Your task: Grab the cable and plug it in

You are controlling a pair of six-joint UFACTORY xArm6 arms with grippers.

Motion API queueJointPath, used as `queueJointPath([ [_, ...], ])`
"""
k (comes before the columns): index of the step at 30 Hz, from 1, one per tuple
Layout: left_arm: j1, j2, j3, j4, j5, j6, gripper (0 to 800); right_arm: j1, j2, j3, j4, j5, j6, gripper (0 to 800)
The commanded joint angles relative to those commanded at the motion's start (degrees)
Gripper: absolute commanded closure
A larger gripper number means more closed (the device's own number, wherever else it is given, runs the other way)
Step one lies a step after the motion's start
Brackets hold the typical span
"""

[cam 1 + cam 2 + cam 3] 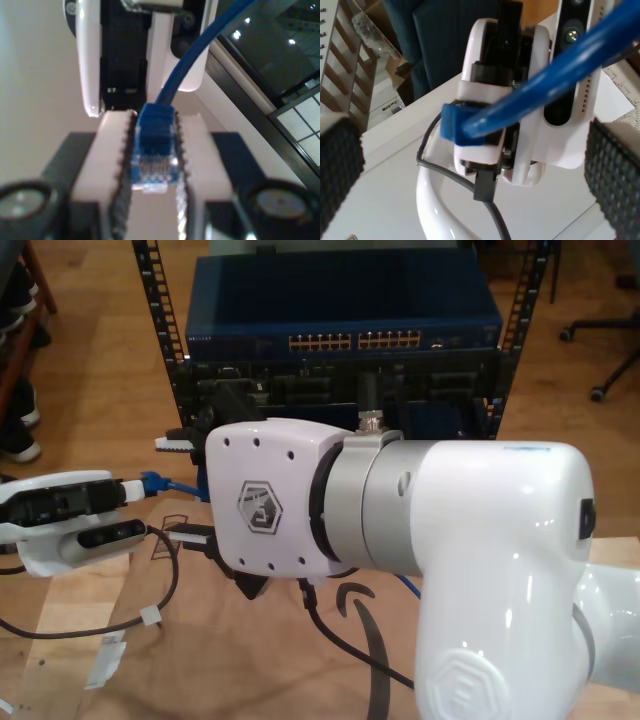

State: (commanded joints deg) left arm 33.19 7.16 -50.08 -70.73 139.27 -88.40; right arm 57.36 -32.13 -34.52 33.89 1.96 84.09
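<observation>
Meanwhile my first pincer clamps the cable above a wooden floor; my second pincer gapes.

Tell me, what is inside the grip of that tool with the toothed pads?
The translucent blue plug of the cable, clamped between the pads of my first tool, contacts facing the camera. The pads cover the plug's sides, so those cannot be seen.

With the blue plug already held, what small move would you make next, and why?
Probably carry my first pincer toward the blue rack switch with orange ports. Its toothed pads are shut on the translucent blue plug of the bright-blue cable, while my second pincer hangs open.
</observation>
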Motion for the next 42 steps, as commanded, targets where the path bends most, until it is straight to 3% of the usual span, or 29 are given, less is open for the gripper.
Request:
queueJointPath([
  [15,-0.4,0.0,-0.1,0.2,0.0,0.0,778,0.1,0.0,0.4,0.0,-0.9,0.3,436],
  [21,-0.4,-0.1,-0.2,0.4,0.0,0.0,778,0.1,0.0,0.4,0.0,-0.9,0.3,458],
  [28,-0.4,-0.2,-0.2,0.5,0.1,0.0,778,0.1,0.0,0.5,0.1,-1.9,0.4,551],
  [42,-0.4,-0.2,-0.4,0.5,0.0,0.0,778,0.2,0.1,0.8,0.1,-1.8,0.4,610],
])
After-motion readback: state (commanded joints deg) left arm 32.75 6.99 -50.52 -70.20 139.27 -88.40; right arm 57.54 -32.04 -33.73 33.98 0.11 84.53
